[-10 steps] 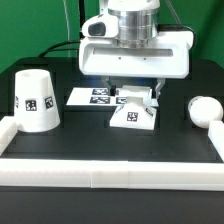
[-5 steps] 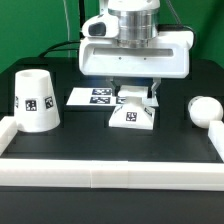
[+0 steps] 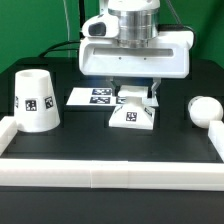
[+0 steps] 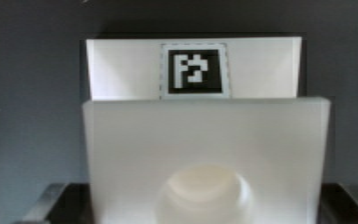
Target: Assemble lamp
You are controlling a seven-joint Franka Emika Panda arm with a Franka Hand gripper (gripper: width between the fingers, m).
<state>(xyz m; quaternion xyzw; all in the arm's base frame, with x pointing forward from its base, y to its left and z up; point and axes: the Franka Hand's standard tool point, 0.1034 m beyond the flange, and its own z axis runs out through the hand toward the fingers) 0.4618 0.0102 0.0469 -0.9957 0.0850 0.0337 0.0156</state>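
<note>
The white lamp base point(image 3: 133, 114) stands mid-table, its front face with a tag tilted toward the exterior camera. My gripper point(image 3: 135, 96) comes down on it from above, one finger on each side of its top part, shut on it. In the wrist view the base point(image 4: 194, 120) fills the picture, with a tag on its far part and a round socket point(image 4: 208, 186) near the gripper point(image 4: 201, 202); dark fingertips point(image 4: 55, 202) press its two edges. The tapered shade point(image 3: 35, 98) stands at the exterior view's left. The rounded bulb point(image 3: 205, 108) lies at the right.
The marker board point(image 3: 88, 97) lies flat just behind and to the left of the base. White rails point(image 3: 110, 176) edge the black table along the front and at both sides. A green wall stands behind.
</note>
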